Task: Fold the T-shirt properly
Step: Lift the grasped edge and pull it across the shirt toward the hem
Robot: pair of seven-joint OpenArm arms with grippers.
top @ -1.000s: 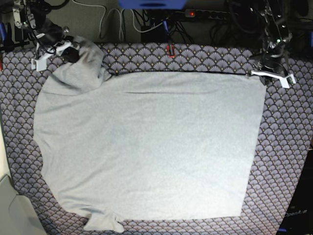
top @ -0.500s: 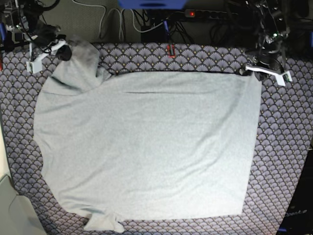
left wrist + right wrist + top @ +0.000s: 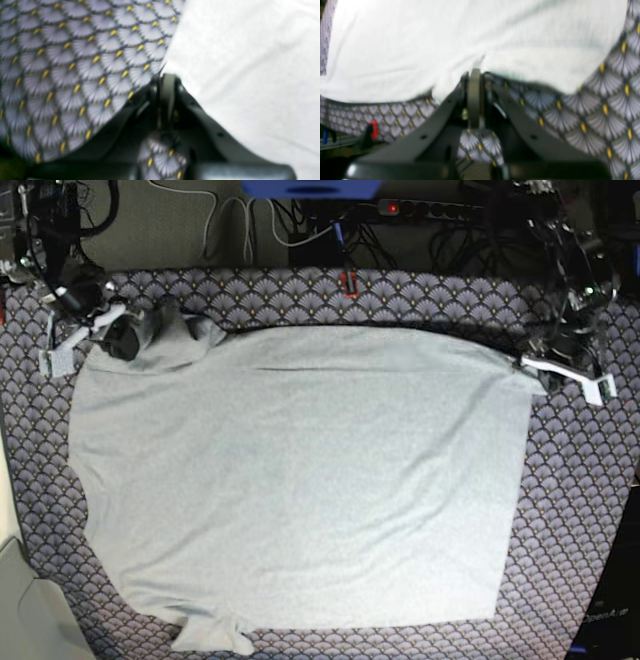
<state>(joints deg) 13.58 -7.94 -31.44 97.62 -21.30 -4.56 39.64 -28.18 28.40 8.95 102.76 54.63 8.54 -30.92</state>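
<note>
At the far edge of the table [image 3: 560,580], both sets of fingers [image 3: 167,82] are clamped on the far corners of the T-shirt [image 3: 300,480], the rest of which lies on the fan-patterned cloth [image 3: 580,510]; lift both corners evenly, keeping the edge taut.

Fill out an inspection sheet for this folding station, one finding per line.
Surface: fan-patterned cloth covers the table.
Job's things: T-shirt spread plain side up, far corners lifted.
Clutter: small red object at the far edge.
Grippers: left gripper shut on the shirt's corner; right gripper shut on bunched fabric.
Cables: cables and power strip behind the table.
Surroundings: grey bin at the near corner.
</note>
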